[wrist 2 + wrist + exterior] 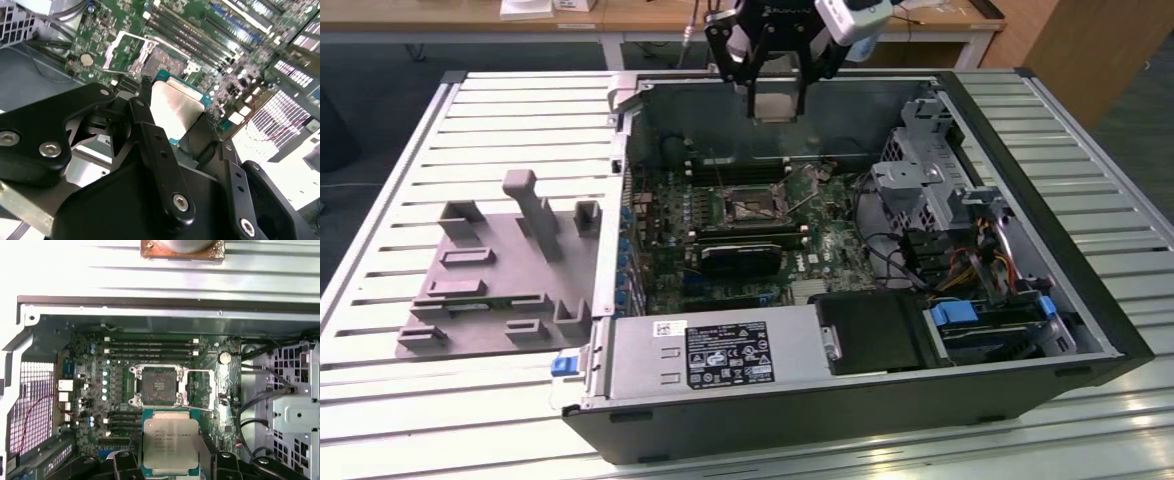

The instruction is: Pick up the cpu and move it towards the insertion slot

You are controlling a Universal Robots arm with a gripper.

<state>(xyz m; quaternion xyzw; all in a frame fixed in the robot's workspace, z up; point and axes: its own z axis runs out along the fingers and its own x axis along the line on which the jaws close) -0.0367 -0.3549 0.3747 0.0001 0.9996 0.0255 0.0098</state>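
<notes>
My claw [172,117] pinches the cpu [170,446] by its edges above the insertion slot [159,385]; light, stiff, probably fragile underneath.

A robotics lab or workshop: an opened computer case [854,300] lies on a slatted metal workbench [400,150], wooden desks [654,15] behind.

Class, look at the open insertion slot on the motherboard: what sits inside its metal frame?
Inside the insertion slot a dark, bare centre shows; no chip sits there. The cpu is held in the claw, apart from it.
</notes>
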